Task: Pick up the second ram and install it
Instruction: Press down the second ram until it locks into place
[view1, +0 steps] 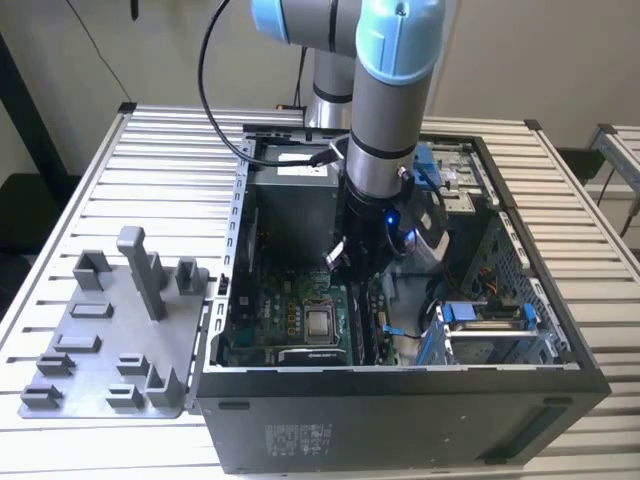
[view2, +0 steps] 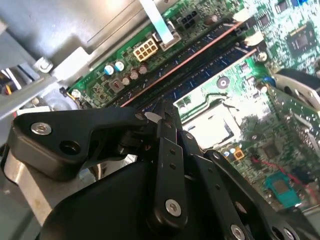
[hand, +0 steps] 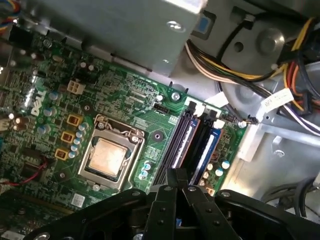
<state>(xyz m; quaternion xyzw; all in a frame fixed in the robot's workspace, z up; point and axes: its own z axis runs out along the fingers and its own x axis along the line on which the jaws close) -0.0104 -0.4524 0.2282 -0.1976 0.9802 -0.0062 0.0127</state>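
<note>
Two slim dark memory sticks stand side by side in the motherboard's slots beside the processor socket (hand: 109, 159). The stick nearer the socket, the second ram (hand: 183, 141) (view2: 210, 62), lies right under my fingertips. My gripper (hand: 176, 175) (view2: 165, 107) reaches down inside the open computer case (view1: 400, 400), and in the exterior view it (view1: 345, 262) hangs over the slots (view1: 365, 325). Its black fingers (view2: 170, 150) meet at the tips, shut, with nothing visible between them. I cannot tell whether the tips touch the ram's top edge.
At the exterior view's left, a grey plastic tray (view1: 90, 340) with upright posts (view1: 140, 265) lies on the slatted table. Inside the case, bundled power cables (hand: 225, 70) and a blue drive bracket (view1: 480, 315) crowd the side of the slots away from the socket.
</note>
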